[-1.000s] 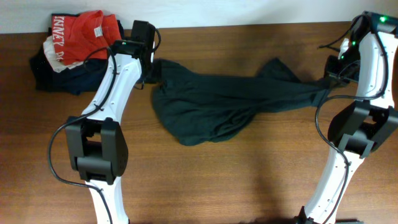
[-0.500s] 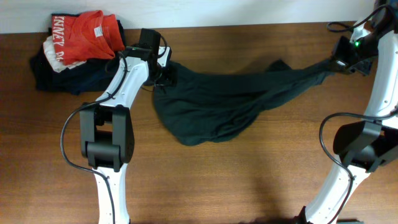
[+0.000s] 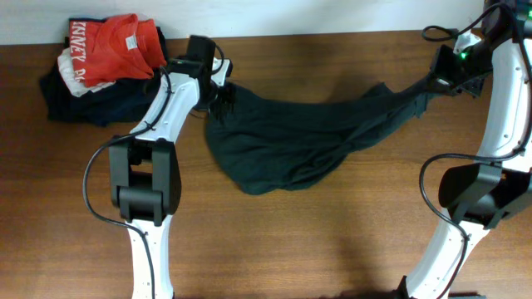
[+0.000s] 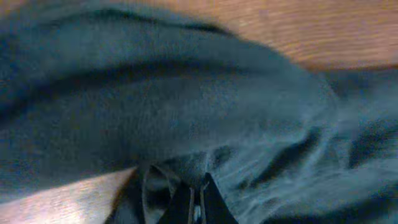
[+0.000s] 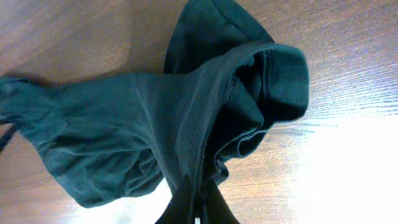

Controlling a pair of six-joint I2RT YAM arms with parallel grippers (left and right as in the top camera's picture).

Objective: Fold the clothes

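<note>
Overhead, the black T-shirt (image 3: pixel 283 141) stretches across the table (image 3: pixel 332 241); left gripper (image 3: pixel 224 99) pinches its left end, apparently closed on cloth, right gripper (image 3: pixel 433 82) clamps its right end.

T-shirt (image 3: pixel 291 137) spans table (image 3: pixel 332 241) middle, between left gripper (image 3: pixel 223 98) and right gripper (image 3: pixel 434 83); garment pile (image 3: pixel 100 71) far-left corner.

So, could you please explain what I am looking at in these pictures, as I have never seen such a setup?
These are two white robot arms at a wooden table. The wide picture looks down from above; the other two come from cameras on each wrist. The left gripper and right gripper each pinch one end of a dark T-shirt, stretched between them. A red-orange T-shirt lies on dark folded garments at the far left.
</note>
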